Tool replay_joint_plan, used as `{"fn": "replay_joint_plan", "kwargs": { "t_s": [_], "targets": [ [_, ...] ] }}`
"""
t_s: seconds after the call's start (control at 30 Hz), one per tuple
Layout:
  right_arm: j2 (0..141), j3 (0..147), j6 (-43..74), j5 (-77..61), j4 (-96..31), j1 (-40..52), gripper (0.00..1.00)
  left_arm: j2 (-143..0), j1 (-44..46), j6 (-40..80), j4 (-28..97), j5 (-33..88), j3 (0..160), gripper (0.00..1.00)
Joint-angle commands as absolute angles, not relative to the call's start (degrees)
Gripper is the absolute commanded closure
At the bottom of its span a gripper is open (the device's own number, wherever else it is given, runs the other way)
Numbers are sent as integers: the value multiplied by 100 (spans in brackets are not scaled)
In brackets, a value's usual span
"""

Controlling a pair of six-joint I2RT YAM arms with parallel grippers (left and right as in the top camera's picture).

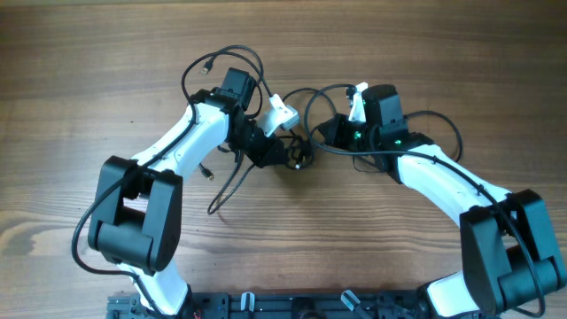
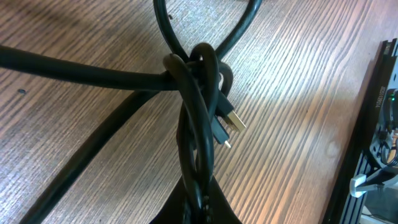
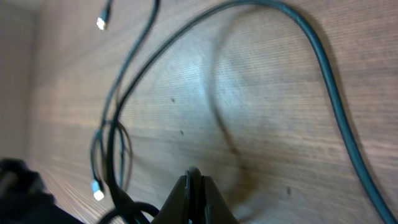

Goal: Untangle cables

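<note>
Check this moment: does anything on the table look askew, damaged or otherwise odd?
The cables are knotted: in the left wrist view several strands wrap tightly around each other, a gold plug sticking out. No damage or spill shows.

I see both arms bent inward toward each other, left gripper [image 2: 203, 208] and right gripper [image 3: 193, 182] clamped tight

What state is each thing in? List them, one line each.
cables: knotted together, not yet untangled.
plug: unplugged, poking out beside the knot.
left gripper: shut on the cables just below the knot.
right gripper: shut; a cord visible between its fingertips.
</note>
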State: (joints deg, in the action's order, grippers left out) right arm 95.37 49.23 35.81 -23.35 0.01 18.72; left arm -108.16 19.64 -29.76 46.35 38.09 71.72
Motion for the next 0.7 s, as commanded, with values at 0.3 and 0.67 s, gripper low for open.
{"fn": "replay_joint_plan", "kwargs": {
  "t_s": [0.3, 0.67],
  "targets": [
    [9531, 4980, 5022, 637, -674, 1863, 96, -10742, 1975, -3148, 4744, 4049, 7159, 96],
    [9531, 4980, 5487, 1393, -1194, 1863, 96, -10742, 1975, -3138, 4740, 4047, 7159, 96]
  ]
}}
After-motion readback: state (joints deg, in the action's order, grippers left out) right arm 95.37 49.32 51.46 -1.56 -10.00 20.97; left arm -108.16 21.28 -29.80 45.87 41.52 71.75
